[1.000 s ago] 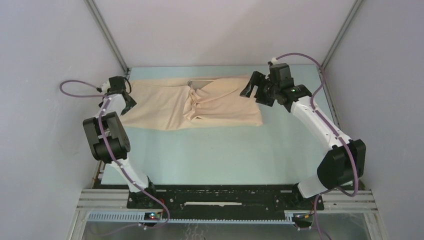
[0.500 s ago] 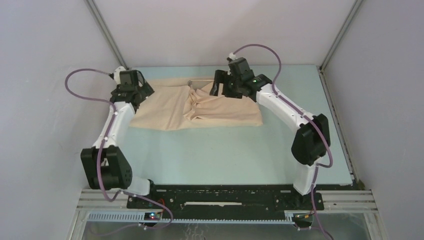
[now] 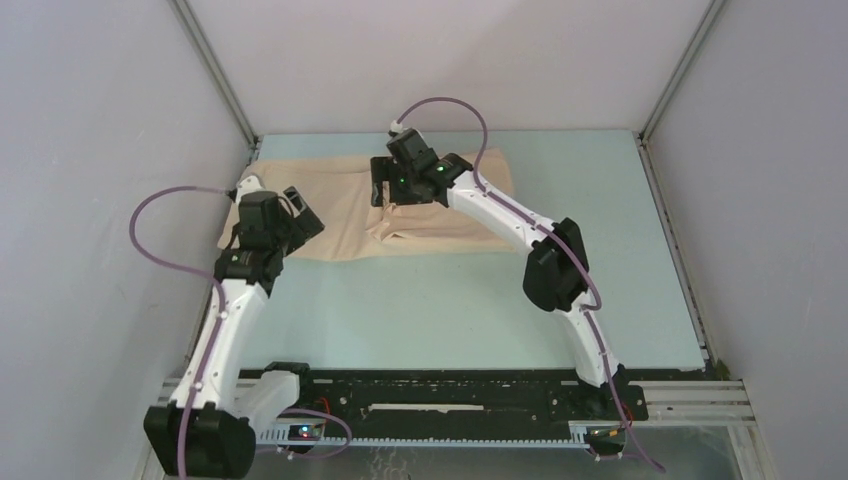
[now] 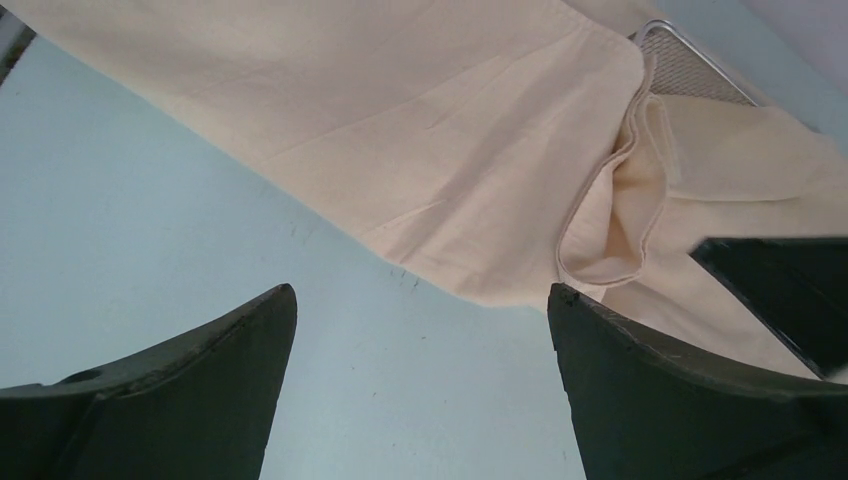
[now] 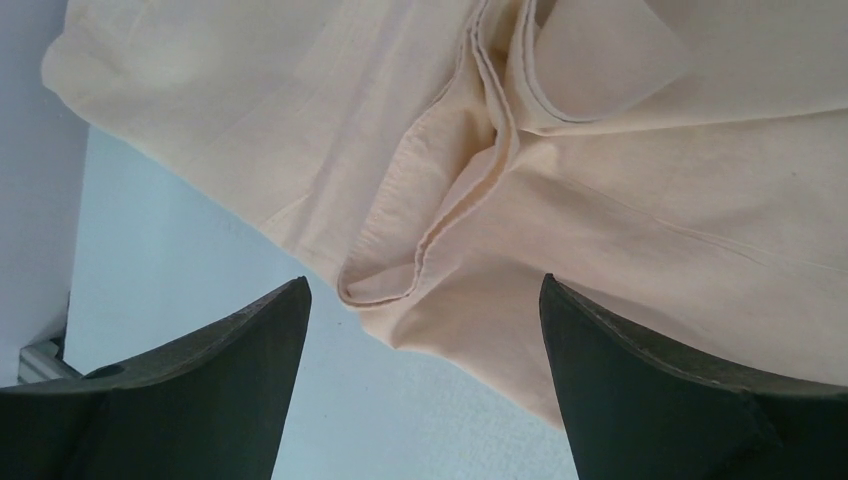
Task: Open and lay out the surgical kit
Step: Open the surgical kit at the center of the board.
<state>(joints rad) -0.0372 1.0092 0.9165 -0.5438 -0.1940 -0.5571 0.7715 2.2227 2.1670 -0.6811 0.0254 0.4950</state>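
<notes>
The beige cloth wrap (image 3: 345,200) lies across the back of the table, bunched into a fold at its middle. A corner of the steel mesh tray (image 4: 690,65) shows from under it in the left wrist view. The clamps, scissors and tweezers are hidden. My left gripper (image 3: 303,215) is open and empty over the cloth's (image 4: 420,130) left front edge, its midpoint (image 4: 420,300) above bare table. My right gripper (image 3: 382,190) is open and empty above the centre fold of the cloth (image 5: 650,200), its midpoint (image 5: 425,290) just past the fold's near edge.
The pale blue table (image 3: 450,300) stretches in front of the cloth. Grey walls with metal corner posts (image 3: 215,70) enclose the back and sides. The right gripper's black body (image 4: 780,290) shows at the right of the left wrist view.
My right arm has swung left from the cloth's right end to its centre fold. My left arm has risen and moved inward over the cloth's left end.
</notes>
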